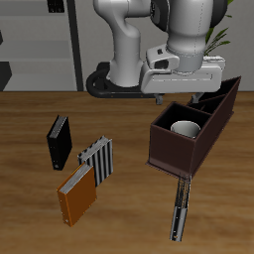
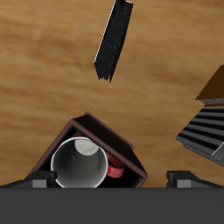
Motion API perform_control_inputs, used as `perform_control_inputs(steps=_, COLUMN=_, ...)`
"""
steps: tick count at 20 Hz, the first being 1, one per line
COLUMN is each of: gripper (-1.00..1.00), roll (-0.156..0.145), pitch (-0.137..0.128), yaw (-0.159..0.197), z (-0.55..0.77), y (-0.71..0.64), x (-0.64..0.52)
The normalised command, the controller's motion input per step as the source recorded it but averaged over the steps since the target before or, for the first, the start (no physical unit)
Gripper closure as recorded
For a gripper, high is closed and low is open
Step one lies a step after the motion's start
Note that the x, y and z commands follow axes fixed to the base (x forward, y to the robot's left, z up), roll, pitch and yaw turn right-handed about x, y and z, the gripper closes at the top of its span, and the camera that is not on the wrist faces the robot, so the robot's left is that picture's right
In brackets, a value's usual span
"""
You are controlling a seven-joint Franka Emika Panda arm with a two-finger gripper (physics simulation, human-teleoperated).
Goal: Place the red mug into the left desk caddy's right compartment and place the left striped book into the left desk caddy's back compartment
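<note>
The red mug (image 1: 184, 129) sits in the left desk caddy (image 1: 175, 151); the end effector (image 1: 181, 99), apparently released, next needs the left striped book (image 1: 180, 210).

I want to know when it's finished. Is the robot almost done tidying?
About halfway. The red mug already sits inside the brown box, in its roomy end section. The pincer hovers above the box with nothing seen in it; whether it is open isn't clear. The thin striped book lies on the table and must go into the box's back section.
</note>
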Motion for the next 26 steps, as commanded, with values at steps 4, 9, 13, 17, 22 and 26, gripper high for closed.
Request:
perform_control_inputs(steps=4, gripper=-1.0, roll=0.041, pitch=-0.007, yaw=0.033, z=0.04, y=-0.03, x=0.42)
perform_control_inputs(steps=9, gripper=-1.0, roll=-0.017, pitch=0.01, yaw=0.002, z=-0.05, y=-0.19, x=0.52)
perform_control_inputs(steps=13, gripper=-1.0, roll=0.003, pitch=-0.02, yaw=0.009, z=0.05, y=-0.07, x=0.22)
perform_control_inputs(steps=17, gripper=-1.0, roll=-0.022, pitch=-0.006, yaw=0.026, z=0.07, y=0.0, x=0.37)
perform_control_inputs(steps=22, gripper=-1.0, roll=0.016, pitch=-0.018, yaw=0.02, z=-0.01, y=0.24, x=0.22)
perform_control_inputs(steps=26, gripper=-1.0, roll=0.062, pitch=-0.062, yaw=0.036, z=0.02, y=0.22, x=0.25)
